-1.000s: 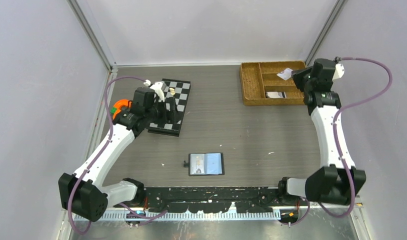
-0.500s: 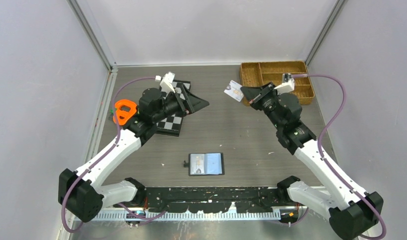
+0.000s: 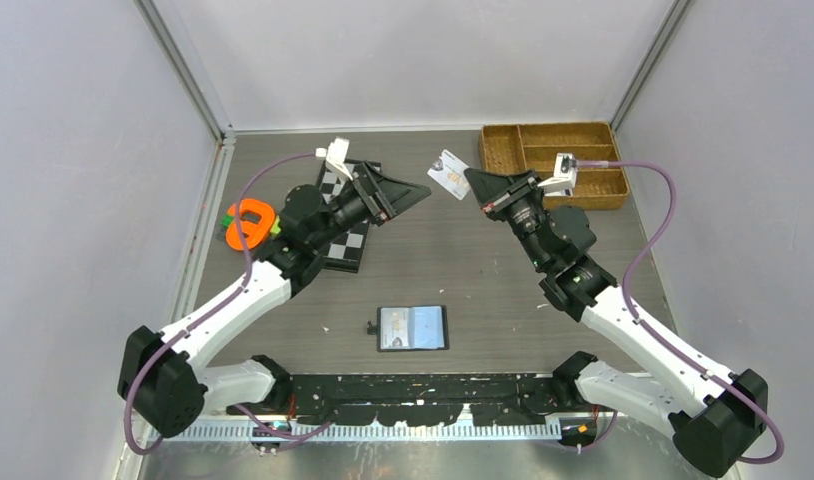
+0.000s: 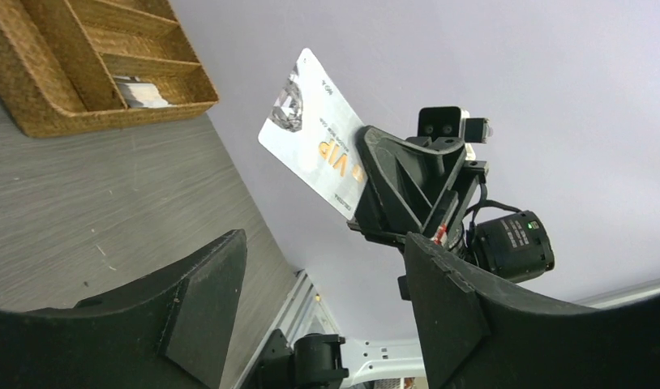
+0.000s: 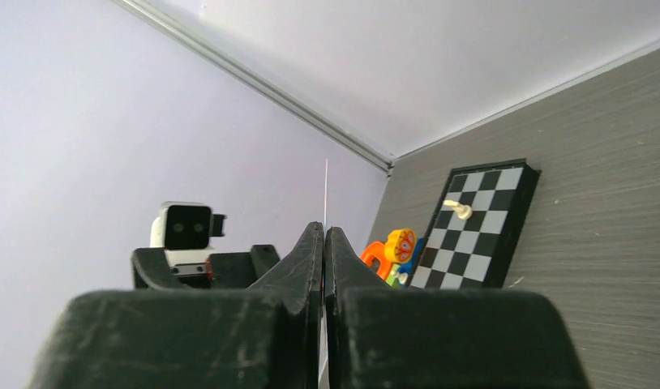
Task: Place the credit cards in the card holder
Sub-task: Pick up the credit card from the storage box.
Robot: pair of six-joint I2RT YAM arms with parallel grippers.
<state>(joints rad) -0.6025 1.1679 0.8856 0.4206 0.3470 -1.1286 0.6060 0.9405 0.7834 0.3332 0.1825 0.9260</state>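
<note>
A whitish credit card (image 3: 449, 173) with "VIP" print hangs in the air over the back middle of the table, with my right gripper (image 3: 472, 181) shut on its lower corner. The left wrist view shows its printed face (image 4: 315, 134); the right wrist view shows only its thin edge (image 5: 325, 190) above the shut fingers. My left gripper (image 3: 408, 195) is open and empty, facing the card a short way to its left. Another credit card (image 4: 140, 91) lies in the brown tray. The card holder (image 3: 413, 327) lies open on the table near the front.
The brown woven divided tray (image 3: 503, 165) stands at the back right, partly behind my right arm. A black-and-white chessboard (image 3: 345, 240) with a white piece (image 5: 458, 209) lies at the back left, under my left arm. An orange toy (image 3: 248, 222) sits beside it.
My right arm has swung from the tray toward the middle, carrying the card. My left arm has lifted off the chessboard and turned right to face the card.
</note>
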